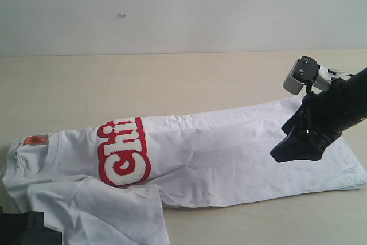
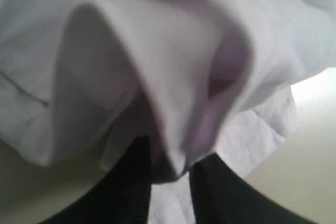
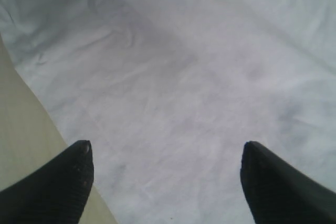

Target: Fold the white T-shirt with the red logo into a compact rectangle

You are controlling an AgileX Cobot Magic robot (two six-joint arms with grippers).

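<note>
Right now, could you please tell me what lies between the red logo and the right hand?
Only plain, lightly creased white cloth of the T-shirt lies between the red logo and the right hand; the exterior view shows this.

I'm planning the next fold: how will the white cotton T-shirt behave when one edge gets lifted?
Likely floppy: the white cotton T-shirt droops in soft folds around the left gripper. Probably light, since it lies thin and wrinkled on the beige table. A push would likely bunch it rather than slide it whole.
</note>
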